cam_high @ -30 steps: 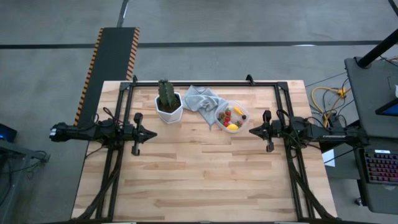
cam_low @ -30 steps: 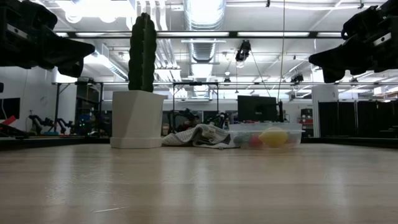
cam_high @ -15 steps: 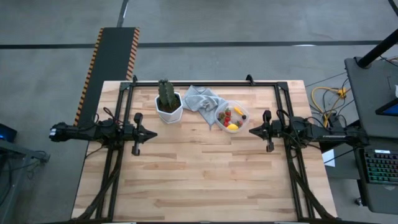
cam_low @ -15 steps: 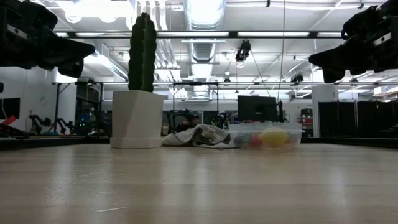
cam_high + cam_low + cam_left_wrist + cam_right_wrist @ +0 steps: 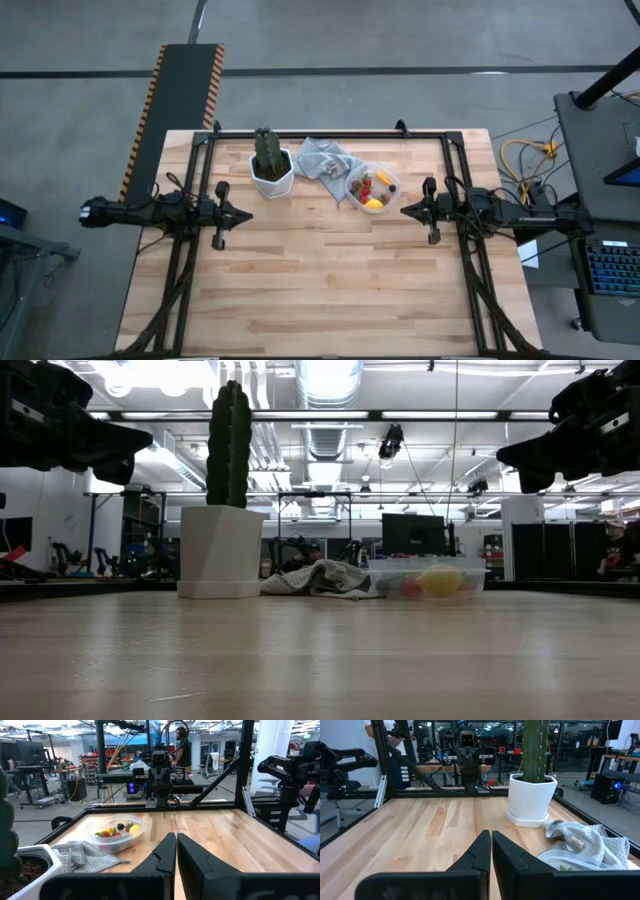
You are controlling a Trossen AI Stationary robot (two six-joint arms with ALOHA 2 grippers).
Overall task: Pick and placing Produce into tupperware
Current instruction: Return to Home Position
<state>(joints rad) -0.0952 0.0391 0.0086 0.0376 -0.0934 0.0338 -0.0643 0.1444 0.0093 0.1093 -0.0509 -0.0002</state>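
- The left gripper (image 5: 246,213) is hovering over the left side of the wooden table (image 5: 320,290), raised well above the top and pointing straight across at the other arm. Its two fingers (image 5: 162,852) are pressing together with nothing between them.
- The green cactus (image 5: 267,150) is standing upright in its white hexagonal pot (image 5: 272,180). It is just ahead of the left gripper's tips and off toward the table's far edge.
- The light grey cloth (image 5: 325,160) is lying crumpled beyond the pot, roughly midway between the two grippers and off to their far-edge side. One edge is reaching the container beside it.
- The tupperware (image 5: 373,187), a small round see-through container, is sitting near the right gripper, a little ahead of its tips and toward the far edge. It is well apart from the left gripper.
- The produce (image 5: 368,190) is lying inside the tupperware: red strawberries (image 5: 365,187), a yellow lemon (image 5: 374,204), an orange piece (image 5: 383,178) and some dark bits too small to tell apart.
- The right gripper (image 5: 404,211) is hovering over the right side of the table at about the same height, facing the left one. Its fingers are closing on each other and holding nothing.
- A person (image 5: 183,747) is standing in the room beyond the right arm.
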